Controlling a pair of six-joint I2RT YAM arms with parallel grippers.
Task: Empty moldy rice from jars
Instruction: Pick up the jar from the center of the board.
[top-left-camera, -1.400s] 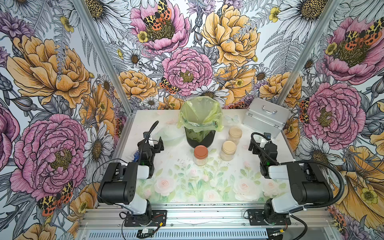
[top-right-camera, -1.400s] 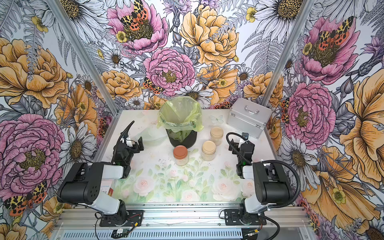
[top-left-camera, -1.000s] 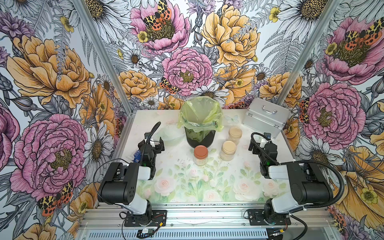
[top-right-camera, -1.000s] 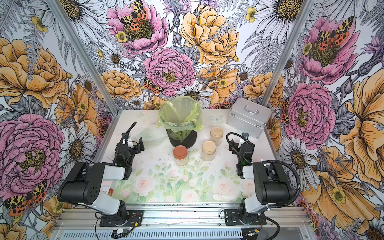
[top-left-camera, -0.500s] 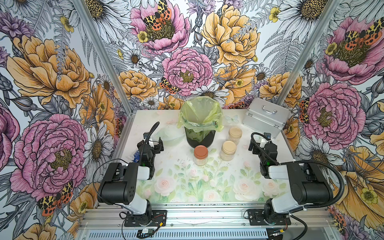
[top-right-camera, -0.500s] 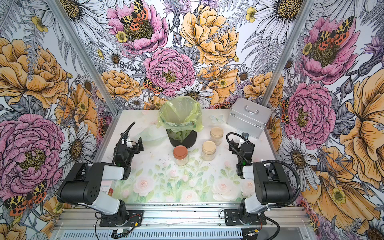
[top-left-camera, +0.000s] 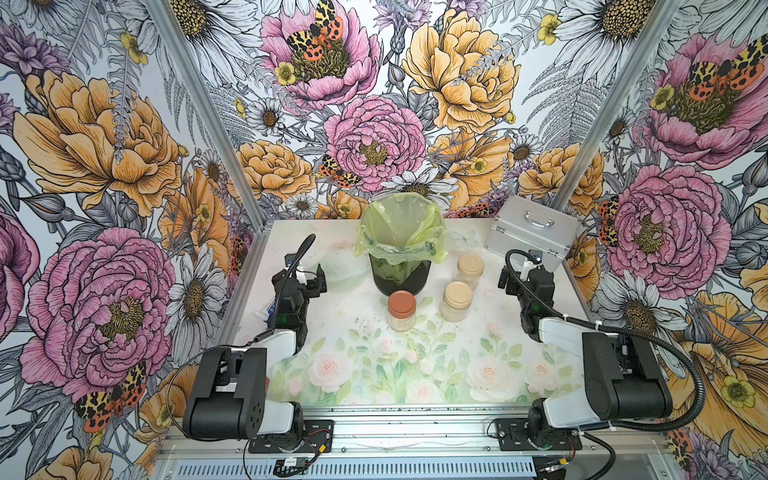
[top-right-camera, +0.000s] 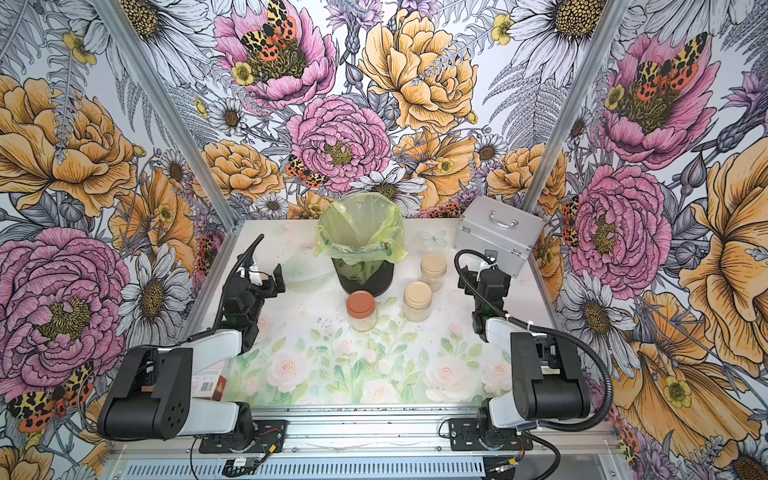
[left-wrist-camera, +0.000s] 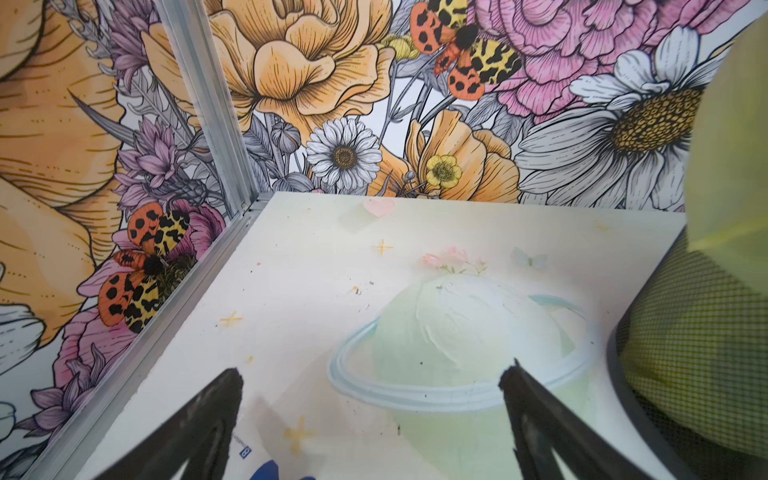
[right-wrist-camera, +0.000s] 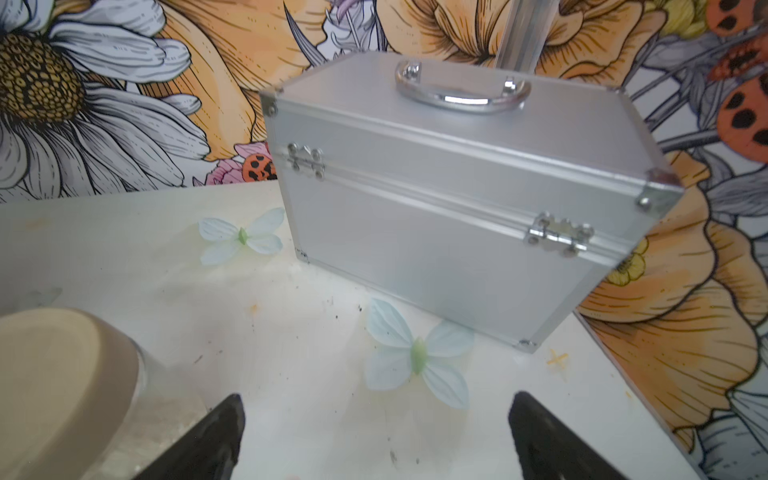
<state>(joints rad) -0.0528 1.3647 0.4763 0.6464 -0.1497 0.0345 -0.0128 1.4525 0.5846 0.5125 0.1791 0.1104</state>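
Three jars stand mid-table with their lids on. The reddish-brown-lidded jar (top-left-camera: 401, 309) (top-right-camera: 361, 309) holds pale moldy rice (top-left-camera: 401, 323). To its right stands a beige-lidded jar (top-left-camera: 457, 301) (top-right-camera: 417, 300), and another beige-lidded jar (top-left-camera: 470, 270) (top-right-camera: 433, 266) stands behind that. My left gripper (top-left-camera: 316, 279) (left-wrist-camera: 370, 395) hovers open and empty over the table, left of the bin. At the right side my right gripper (top-left-camera: 506, 279) (right-wrist-camera: 374, 419) is open and empty. The far jar's beige lid (right-wrist-camera: 62, 374) is still on it.
A dark bin with a yellow-green bag (top-left-camera: 401, 257) (top-right-camera: 363, 257) (left-wrist-camera: 706, 332) stands behind the jars. A closed silver case (top-left-camera: 532, 232) (right-wrist-camera: 457, 208) sits at the back right corner. A barcoded carton (top-right-camera: 208, 382) lies under the left arm. Walls enclose the table on three sides.
The left arm stayed nearly still at first and has since risen slightly. The right arm has also risen slightly, and the jars have not moved.
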